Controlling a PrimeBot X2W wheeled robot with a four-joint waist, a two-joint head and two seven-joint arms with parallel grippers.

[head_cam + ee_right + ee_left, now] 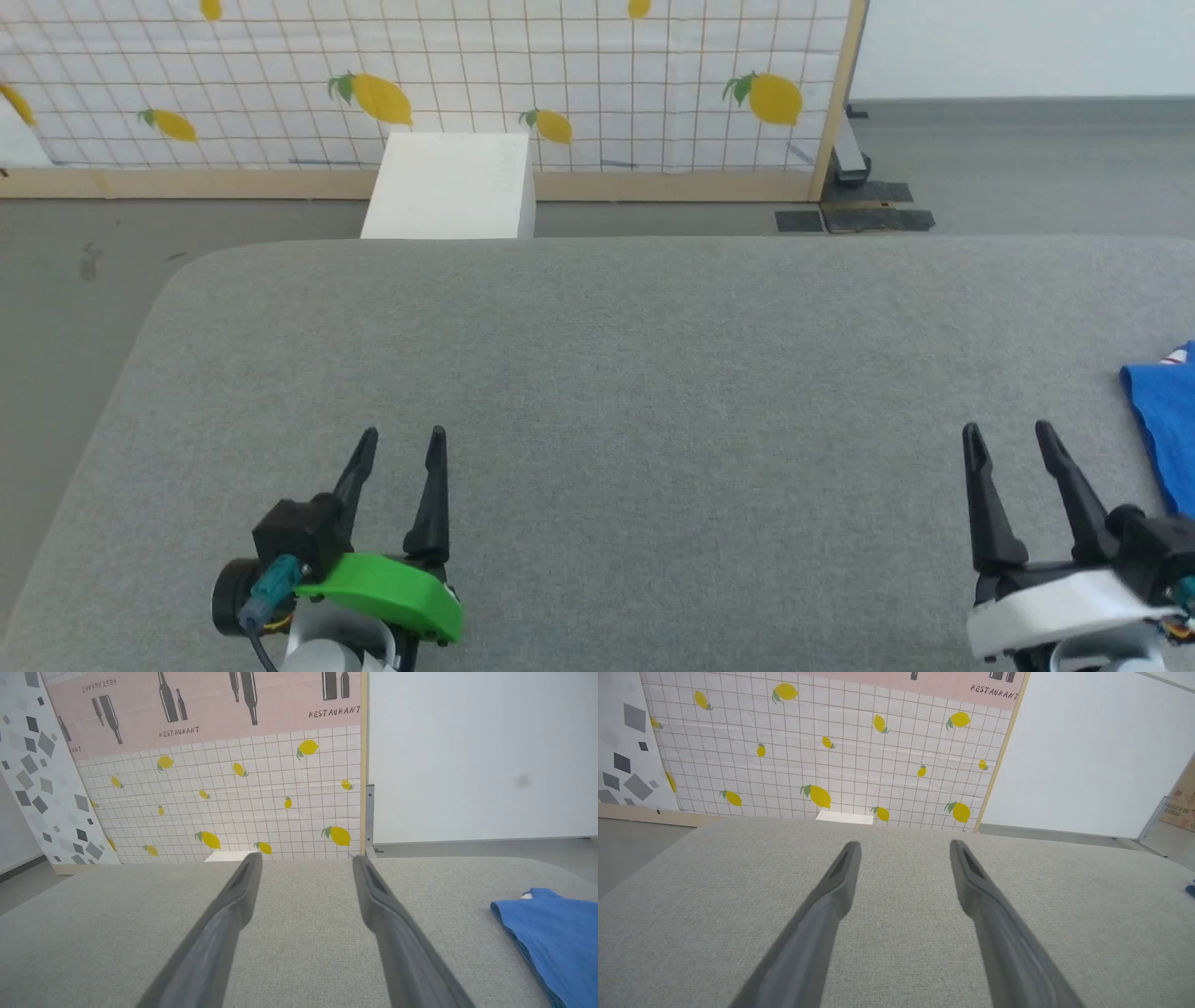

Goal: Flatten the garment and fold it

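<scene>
two sets of dark fingers are spread wide with nothing pinched: the left gripper point(404, 431) and the right gripper point(1006, 427), both over the grey padded surface point(597, 355). the garment point(1162, 420) is laid at the surface's right side, just beside the right gripper, untouched.

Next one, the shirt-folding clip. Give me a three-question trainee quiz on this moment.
1. True or false: the garment lies in the middle of the grey padded table.
2. The left gripper and right gripper have their jaws: A) both open and empty; B) both shut; C) one clamped on cloth.
3. Which gripper is nearer the garment?
Key: 1 false, it lies at the table's right side; 2 A; 3 the right gripper.
</scene>
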